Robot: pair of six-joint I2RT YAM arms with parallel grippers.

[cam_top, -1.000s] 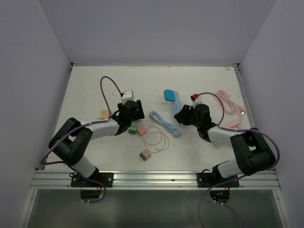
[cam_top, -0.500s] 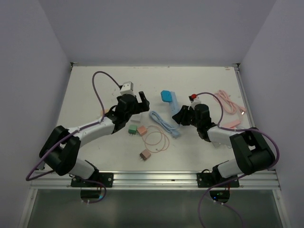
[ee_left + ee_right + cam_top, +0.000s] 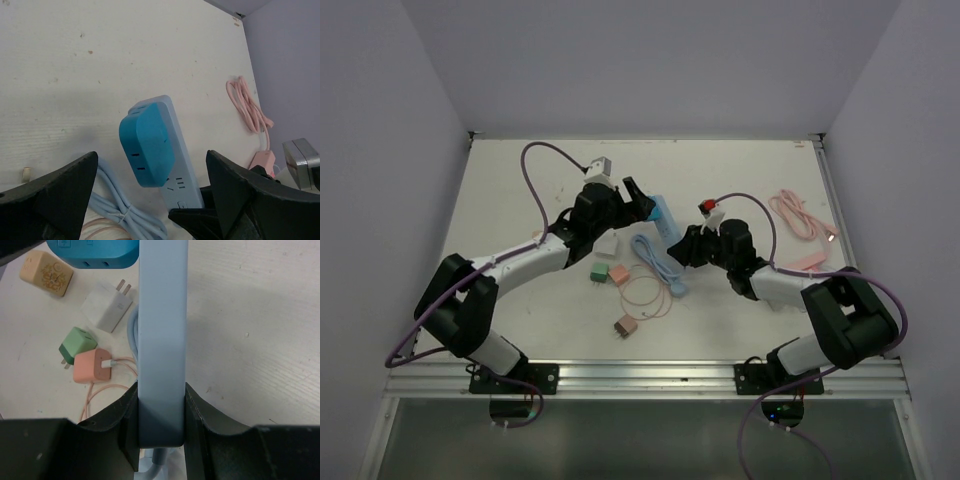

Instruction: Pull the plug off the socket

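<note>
"Right wrist, nearest first: my right fingers (image 3: 120, 415) are clamped on the pale socket strip (image 3: 162, 340), with the teal plug (image 3: 92, 252) seated at its far end."

"And the other arm?"

"My left fingers (image 3: 50, 195) are spread wide, short of the plug. It looks rigid, smooth and light, so I'd pinch its flat sides."

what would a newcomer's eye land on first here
The teal rounded plug plugged into one end of the long pale blue power strip, mid-table. The right hand clamps that strip from both sides, while the left hand hangs open facing the plug.
</note>
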